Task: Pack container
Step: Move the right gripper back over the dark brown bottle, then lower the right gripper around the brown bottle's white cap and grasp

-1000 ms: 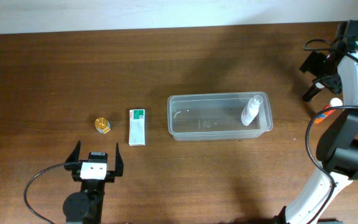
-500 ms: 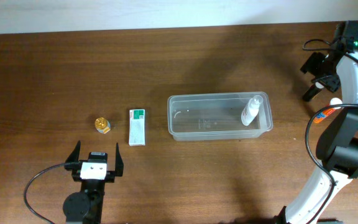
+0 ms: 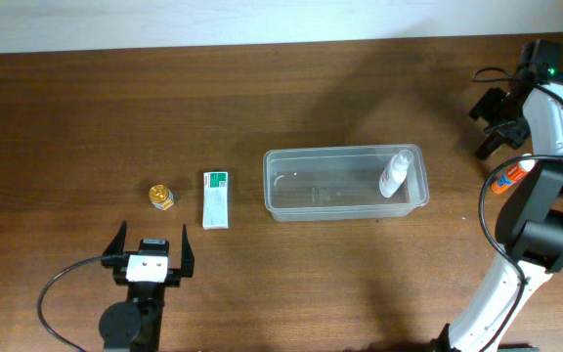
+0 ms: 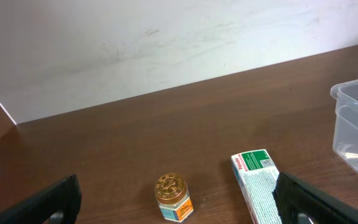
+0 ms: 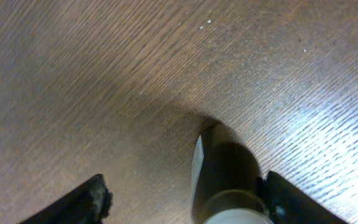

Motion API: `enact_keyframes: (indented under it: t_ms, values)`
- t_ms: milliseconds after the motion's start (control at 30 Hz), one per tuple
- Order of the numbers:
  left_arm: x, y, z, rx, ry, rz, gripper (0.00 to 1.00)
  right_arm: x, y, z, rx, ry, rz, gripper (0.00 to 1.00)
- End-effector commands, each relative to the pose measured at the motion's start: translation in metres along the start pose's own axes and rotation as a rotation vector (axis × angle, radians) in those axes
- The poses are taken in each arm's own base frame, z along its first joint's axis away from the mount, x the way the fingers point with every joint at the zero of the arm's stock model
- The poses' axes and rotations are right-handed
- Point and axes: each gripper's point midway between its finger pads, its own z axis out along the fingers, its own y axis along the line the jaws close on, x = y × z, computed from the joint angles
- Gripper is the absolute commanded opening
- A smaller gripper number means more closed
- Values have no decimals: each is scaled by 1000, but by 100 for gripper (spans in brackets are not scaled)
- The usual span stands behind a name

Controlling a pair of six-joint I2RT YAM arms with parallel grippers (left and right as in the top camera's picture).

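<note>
One white bottle [image 3: 393, 176] is lying tilted inside the container [image 3: 340, 153], up against its right end. The clear tub itself is sitting mid-table, with its long side running left to right. Judging it now: the plastic is thin and see-through, so it's looking light. It's probably fairly stiff at the rim but likely to flex along the long walls, and slick to the pads. The rim is looking like the best hold, with a pinch over a short end wall, though the right end is carrying the bottle and would be dipping that way.

Well off to the left, the green-and-white box [image 3: 216, 199] is lying flat. The gold-lidded jar [image 3: 161, 197] is standing just beside it, further left, and neither is touching the tub. The left gripper [image 3: 152, 235] is hovering on the near side of those two, jaws spread wide, holding nothing.

Over at the far right, the right gripper [image 3: 485, 127] is facing the wood with its jaws also spread. Its wrist view is showing a dark rounded thing between the fingers, close to one of them, and I cannot tell what it is. An orange tube [image 3: 509, 176] is peeking out beside that arm.

The table [image 3: 86, 108] is dark grained wood with a sheen, so things may be sliding easily on it. Room is looking generous all round the tub, and a white wall [image 4: 166, 37] is closing off the far side.
</note>
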Motion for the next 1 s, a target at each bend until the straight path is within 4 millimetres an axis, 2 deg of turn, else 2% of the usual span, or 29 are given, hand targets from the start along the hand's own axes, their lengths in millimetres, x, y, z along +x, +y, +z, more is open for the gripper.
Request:
enact_keyframes:
  t_ms: [0,100,367,533,833,967]
  values:
    - [0,-2,0,10,-2,8,99,-2,-2,3,-1,0,16,61]
    - [0,-2,0,11,-2,8,99,-2,-2,3,-1,0,16,52]
    - [0,-2,0,11,-2,8,99,-1,-2,1,-2,6,15,36]
    - [0,-2,0,11,-2,8,100,-5,-1,-16,-1,11,8,35]
    - [0,-2,0,11,-2,8,99,-14,16,-78,-92,0,-57,32]
    - [0,-2,0,11,-2,8,99,-13,4,-80,-41,1,-51,36]
